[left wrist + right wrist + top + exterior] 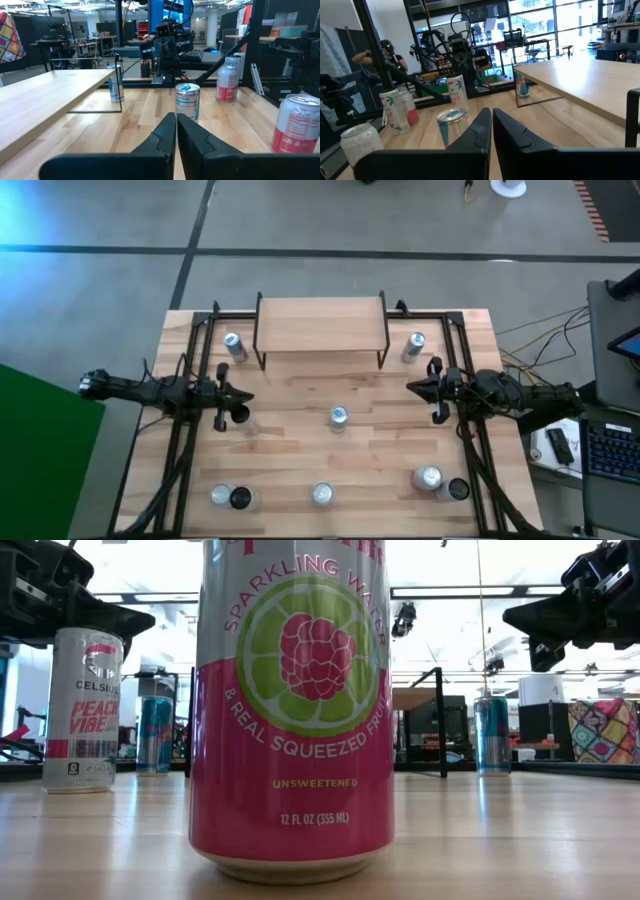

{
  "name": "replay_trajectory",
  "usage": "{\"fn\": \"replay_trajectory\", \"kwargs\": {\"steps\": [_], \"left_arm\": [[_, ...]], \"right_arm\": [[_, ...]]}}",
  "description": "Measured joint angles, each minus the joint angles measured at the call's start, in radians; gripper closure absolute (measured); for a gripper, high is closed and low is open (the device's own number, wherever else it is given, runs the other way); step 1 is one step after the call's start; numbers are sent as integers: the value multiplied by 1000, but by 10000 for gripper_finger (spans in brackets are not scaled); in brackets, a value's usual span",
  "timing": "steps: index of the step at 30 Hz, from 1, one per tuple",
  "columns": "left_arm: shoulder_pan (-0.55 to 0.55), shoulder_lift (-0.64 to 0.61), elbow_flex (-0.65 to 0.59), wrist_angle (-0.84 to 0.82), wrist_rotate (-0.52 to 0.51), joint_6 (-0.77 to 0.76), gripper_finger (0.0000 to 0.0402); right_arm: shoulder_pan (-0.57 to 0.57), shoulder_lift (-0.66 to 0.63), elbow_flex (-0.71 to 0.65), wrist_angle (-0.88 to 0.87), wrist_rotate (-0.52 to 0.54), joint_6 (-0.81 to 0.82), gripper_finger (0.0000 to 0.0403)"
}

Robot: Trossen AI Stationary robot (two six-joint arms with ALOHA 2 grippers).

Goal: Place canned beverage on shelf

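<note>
Nearest the table's front edge you have a row of cans, among them the raspberry-lime sparkling water can (pixel 292 710) right at the low camera. Mid-table stands one blue-topped can (pixel 339 417), untouched. Your left gripper (pixel 243 397) and right gripper (pixel 412 387) hover at either side of it, both clenched on nothing. Farthest back, the shelf (pixel 321 326) carries no can; two more cans flank its legs. By my reading, nothing is placed yet: picking and shelving all remain.

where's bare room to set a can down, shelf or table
The shelf top is bare end to end. On the table, open wood surrounds the centre can. Crowded: the near-edge cans, and the corners beside the shelf legs.
</note>
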Motion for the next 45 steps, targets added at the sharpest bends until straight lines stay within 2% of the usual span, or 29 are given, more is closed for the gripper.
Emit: {"fn": "replay_trajectory", "kwargs": {"steps": [37, 41, 45], "left_arm": [[0, 0, 0, -9, 0, 0, 402], [0, 3, 1, -37, 0, -54, 402], [0, 3, 1, -40, 0, -117, 402]], "right_arm": [[0, 0, 0, 0, 0, 0, 394], [0, 0, 0, 0, 0, 0, 394], [0, 1, 0, -9, 0, -67, 394]]}}
